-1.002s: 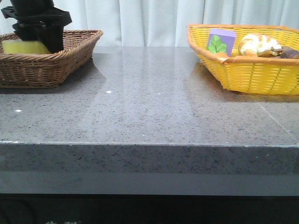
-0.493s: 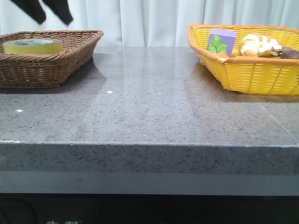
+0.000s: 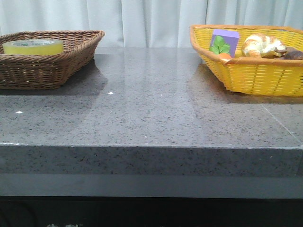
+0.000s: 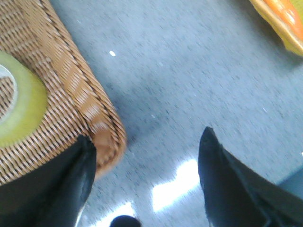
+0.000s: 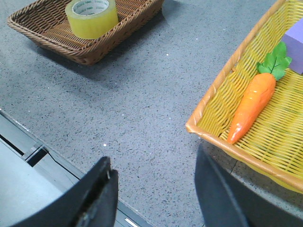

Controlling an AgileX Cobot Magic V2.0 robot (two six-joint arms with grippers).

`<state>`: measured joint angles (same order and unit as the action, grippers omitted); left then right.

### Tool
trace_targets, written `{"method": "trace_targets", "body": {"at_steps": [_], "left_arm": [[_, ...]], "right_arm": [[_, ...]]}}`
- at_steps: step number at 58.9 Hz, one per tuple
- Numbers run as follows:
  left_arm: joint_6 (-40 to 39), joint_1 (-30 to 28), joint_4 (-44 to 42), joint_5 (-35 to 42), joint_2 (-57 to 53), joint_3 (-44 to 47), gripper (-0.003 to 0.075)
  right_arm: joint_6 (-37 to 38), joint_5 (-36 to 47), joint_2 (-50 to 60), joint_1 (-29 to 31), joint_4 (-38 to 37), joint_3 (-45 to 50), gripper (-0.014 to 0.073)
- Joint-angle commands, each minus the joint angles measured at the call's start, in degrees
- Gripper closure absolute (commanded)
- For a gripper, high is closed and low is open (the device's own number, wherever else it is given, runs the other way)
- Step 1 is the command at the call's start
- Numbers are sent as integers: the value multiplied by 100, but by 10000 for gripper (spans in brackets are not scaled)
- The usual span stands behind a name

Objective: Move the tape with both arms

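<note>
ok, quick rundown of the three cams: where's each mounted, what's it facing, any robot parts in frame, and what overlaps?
Front view: low at the table's near edge, facing forward at the brown basket holding the tape and the yellow basket; no robot parts show.
Left wrist view: on the left arm, looking down at the brown basket's corner; the left gripper is open.
Right wrist view: on the right arm, looking down across the table; the right gripper is open; carrot visible.
Shared: all three show the tape and both baskets.

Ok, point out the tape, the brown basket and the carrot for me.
tape [image 5: 92, 21], right wrist view, on its yellow side wall
brown basket [image 3: 52, 71], front view, on its front wall
carrot [image 5: 251, 108], right wrist view, mid-body
</note>
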<state>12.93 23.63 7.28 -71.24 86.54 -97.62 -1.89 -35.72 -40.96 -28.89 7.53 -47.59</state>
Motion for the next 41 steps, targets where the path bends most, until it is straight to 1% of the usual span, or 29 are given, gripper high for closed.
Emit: {"method": "trace_targets", "body": {"at_steps": [1, 10, 17, 21, 35, 41], "left_arm": [[-110, 288, 4, 505, -722, 414, 259], [-110, 557, -4, 992, -1655, 1570, 259], [-110, 623, -4, 1223, -2325, 2367, 259], [-110, 623, -36, 1501, -2764, 2859, 259], [-110, 623, -81, 2915, -4118, 4291, 259], [-110, 623, -81, 3417, -4526, 4736, 259]], "right_arm": [[-11, 375, 27, 35, -19, -145, 192], [-11, 375, 27, 35, -19, -145, 192], [-11, 375, 27, 35, -19, -145, 192], [-11, 375, 27, 35, -19, -145, 192], [-11, 382, 27, 35, -13, -145, 192], [-11, 393, 27, 35, -13, -145, 192]]}}
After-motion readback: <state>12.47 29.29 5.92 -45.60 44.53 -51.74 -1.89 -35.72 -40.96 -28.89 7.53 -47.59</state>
